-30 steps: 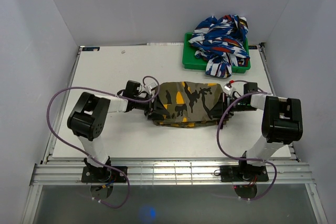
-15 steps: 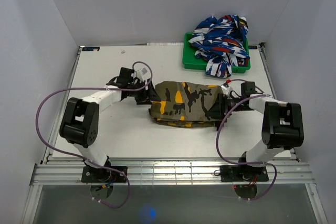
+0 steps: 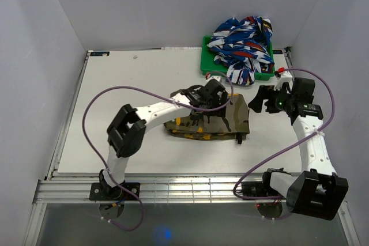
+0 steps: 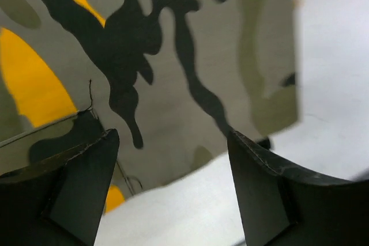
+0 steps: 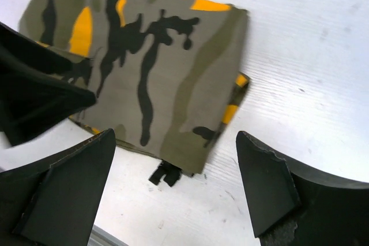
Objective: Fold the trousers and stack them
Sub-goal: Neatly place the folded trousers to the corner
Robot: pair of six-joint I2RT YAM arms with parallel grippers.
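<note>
Left fingers [image 4: 69,188] are being held spread with nothing between them. The trousers [image 4: 173,56] are lying directly beneath them, camouflage face up. Right fingers [image 5: 63,182] are likewise being held apart and empty, raised off the surface [image 3: 115,84], with the cloth lying below and ahead of them.

The trousers are being read as already folded: a compact, layered rectangle lying flat on the surface. A small black tab [image 5: 164,174] is sticking out from under the edge nearest the right fingers. The step in hand is being judged as letting go at the end of folding; stacking is not yet done.

Next move, as judged: the packet is to be gripped at opposite edges, all layers being pinched together so the fold is not being opened in the lift. Risk being noted: only the top layer being caught.

Beyond both sets of fingers a green tray [image 3: 206,67] is standing, heaped with blue, white and red printed cloth [image 3: 242,38] that is spilling over its rim. Whether the stack belongs there cannot be told. The left arm is being stretched across the packet and may be blocking an approach from that side.
</note>
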